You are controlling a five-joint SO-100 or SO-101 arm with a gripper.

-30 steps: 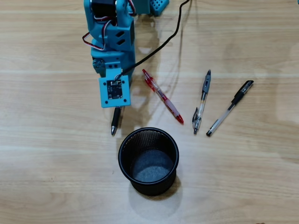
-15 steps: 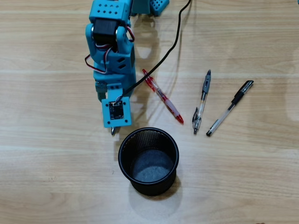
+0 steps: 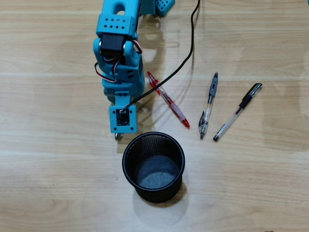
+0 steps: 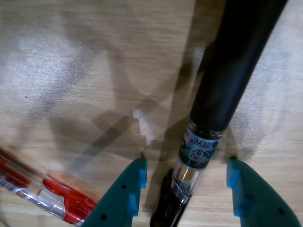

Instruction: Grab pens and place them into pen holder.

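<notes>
The black pen (image 4: 222,90) lies on the counter (image 3: 251,183) between the two teal fingertips of the jaws (image 4: 187,189) in the wrist view; they stand apart, one on each side of the barrel, with a gap on both sides. The pen has a matte black grip, then a clear section with a printed band. In the overhead view only its tip (image 3: 117,138) shows, under the arm's (image 3: 118,63) small camera board (image 3: 123,118), just beside the upper left rim of the pen holder (image 3: 129,145).

The pen holder is a round black wire-mesh cup, upright, its floor bare. A red pen (image 3: 168,99) with a clear barrel lies slanted just right of the arm, its lower end near the holder's rim; in the wrist view it shows blurred at lower left. Further right lie a grey pen with a clip (image 3: 208,106) and a clear stick pen with a black cap (image 3: 237,111), near each other, apart. A black cable (image 3: 186,55) curves from the camera board to the top edge, crossing above the red pen. The counter is pale wood grain.
</notes>
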